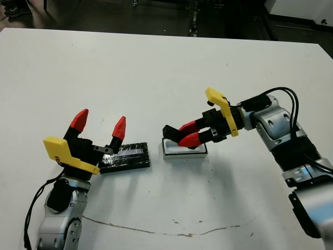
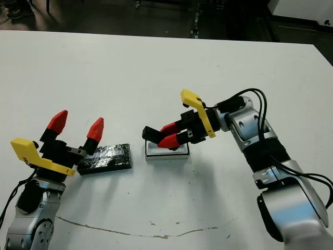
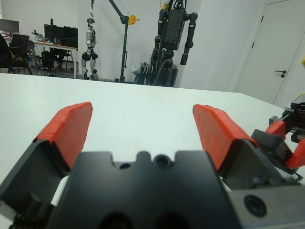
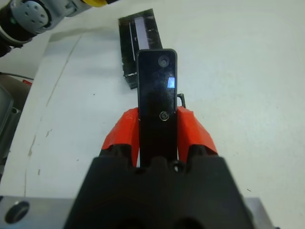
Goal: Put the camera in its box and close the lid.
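My right gripper (image 1: 183, 134) is shut on the camera (image 1: 169, 131), a slim black bar gripped at its middle, with one end sticking out past the fingertips. It hangs tilted just over the box (image 1: 172, 154), a small white tray lying on the table. The right wrist view shows the camera (image 4: 157, 90) between the red fingers (image 4: 121, 136), lens spots on its face. The lid (image 1: 127, 157), glossy black with a pale stripe, lies flat to the left of the box. My left gripper (image 1: 101, 121) stands open beside the lid, fingers pointing up, holding nothing.
A thin dark scuff line (image 1: 156, 228) runs across the white table (image 1: 156, 73) near its front edge. Beyond the far edge are dark floor and stand legs (image 1: 193, 21). The left wrist view shows robot rigs (image 3: 174, 38) and desks past the table.
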Controlling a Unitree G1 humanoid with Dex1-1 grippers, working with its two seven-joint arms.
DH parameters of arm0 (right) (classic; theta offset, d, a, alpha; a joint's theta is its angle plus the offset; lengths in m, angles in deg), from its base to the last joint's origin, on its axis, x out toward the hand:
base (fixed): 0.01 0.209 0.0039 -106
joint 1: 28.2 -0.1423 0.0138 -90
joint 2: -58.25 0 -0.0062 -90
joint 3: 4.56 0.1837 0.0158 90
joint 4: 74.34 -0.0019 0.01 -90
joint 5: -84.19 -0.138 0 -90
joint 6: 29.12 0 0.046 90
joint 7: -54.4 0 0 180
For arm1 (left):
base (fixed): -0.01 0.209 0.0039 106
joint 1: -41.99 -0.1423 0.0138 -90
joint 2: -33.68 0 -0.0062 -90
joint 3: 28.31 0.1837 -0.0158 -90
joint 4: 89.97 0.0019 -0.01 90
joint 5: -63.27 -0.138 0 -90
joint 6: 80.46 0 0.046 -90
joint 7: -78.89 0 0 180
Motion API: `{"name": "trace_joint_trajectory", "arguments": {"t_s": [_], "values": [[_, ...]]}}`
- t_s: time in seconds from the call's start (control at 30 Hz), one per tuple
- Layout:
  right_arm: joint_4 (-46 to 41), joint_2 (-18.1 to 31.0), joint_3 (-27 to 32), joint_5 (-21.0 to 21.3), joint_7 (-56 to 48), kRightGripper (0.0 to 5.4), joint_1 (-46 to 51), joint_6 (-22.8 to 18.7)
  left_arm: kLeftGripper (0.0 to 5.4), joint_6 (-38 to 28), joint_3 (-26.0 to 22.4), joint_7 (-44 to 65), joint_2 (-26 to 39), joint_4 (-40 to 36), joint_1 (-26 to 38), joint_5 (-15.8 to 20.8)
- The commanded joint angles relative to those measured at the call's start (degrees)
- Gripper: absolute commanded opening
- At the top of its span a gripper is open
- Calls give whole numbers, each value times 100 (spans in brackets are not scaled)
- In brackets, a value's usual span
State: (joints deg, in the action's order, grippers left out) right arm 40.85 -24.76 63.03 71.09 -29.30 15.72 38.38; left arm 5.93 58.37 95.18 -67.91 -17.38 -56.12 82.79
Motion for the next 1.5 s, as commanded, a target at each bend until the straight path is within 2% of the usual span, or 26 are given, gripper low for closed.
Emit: {"name": "trace_joint_trajectory", "arguments": {"t_s": [0.03, 0.17, 0.47, 0.77, 0.93, 1.5], "values": [[-35, 13, 27, 183, 158, 165, 133, 251, 540, 19, 19, 2, 40, -59, -74, -55], [-188, 56, -28, 418, 277, 165, 182, 434, 540, 5, 30, 15, 35, -44, -80, -59], [-180, 116, 67, 466, 184, 165, 206, 567, 540, 51, 46, -9, 15, -69, -104, -36], [-254, 202, 3, 602, 97, 165, 132, 536, 540, -8, 41, -16, 30, -34, -76, -123], [-259, 246, -4, 614, 41, 165, 144, 388, 540, 2, 28, -27, 18, -44, -71, -111], [-291, 371, -117, 815, 71, 165, 353, 419, 540, 9, 33, -11, 12, -71, -80, -67]]}}
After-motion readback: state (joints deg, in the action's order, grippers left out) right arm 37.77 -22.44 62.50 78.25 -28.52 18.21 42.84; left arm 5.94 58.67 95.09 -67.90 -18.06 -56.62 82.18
